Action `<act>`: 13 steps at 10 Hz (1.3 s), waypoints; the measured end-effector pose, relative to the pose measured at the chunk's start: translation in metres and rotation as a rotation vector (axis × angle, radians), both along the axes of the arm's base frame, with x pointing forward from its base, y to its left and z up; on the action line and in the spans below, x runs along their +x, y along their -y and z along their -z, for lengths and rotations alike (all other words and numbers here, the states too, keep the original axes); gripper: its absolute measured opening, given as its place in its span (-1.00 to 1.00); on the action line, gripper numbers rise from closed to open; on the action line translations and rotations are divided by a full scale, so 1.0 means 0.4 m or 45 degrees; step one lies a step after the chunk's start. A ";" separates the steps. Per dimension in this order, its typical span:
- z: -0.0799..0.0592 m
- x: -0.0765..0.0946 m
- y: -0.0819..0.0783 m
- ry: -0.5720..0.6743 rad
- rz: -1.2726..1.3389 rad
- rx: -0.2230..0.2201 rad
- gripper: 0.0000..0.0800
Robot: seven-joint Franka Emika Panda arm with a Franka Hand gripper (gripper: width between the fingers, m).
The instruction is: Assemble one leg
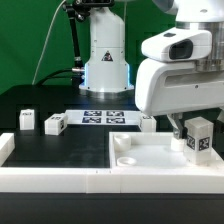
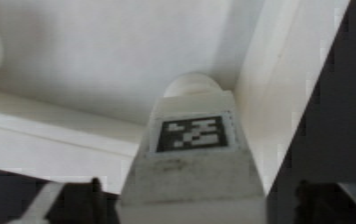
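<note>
— Gripper [image 1: 199,143] state?
— Still open around the leg [image 1: 199,139], tag facing outward.
— Leg position?
— Upright on the white panel [image 1: 150,160], near its edge on the exterior view's right.

A marker board [image 1: 104,118] lies flat (tags perhaps four) on the black table [image 1: 60,100].

We see no readable text, brand or number. Only square black-and-white marker tags: on the leg between the open fingers, three loose legs [image 1: 27,120] [image 1: 55,123], and the marker board [image 1: 105,118].
</note>
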State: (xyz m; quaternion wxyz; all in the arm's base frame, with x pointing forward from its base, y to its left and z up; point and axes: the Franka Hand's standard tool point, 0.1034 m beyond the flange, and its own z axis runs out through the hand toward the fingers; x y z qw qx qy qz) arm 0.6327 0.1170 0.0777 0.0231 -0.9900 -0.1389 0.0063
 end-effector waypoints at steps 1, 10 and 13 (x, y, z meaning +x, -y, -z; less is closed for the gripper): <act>0.000 0.000 0.001 0.000 0.000 0.000 -0.03; 0.004 -0.002 0.001 -0.004 0.743 -0.007 -0.27; 0.005 -0.003 0.006 -0.030 1.173 -0.009 -0.27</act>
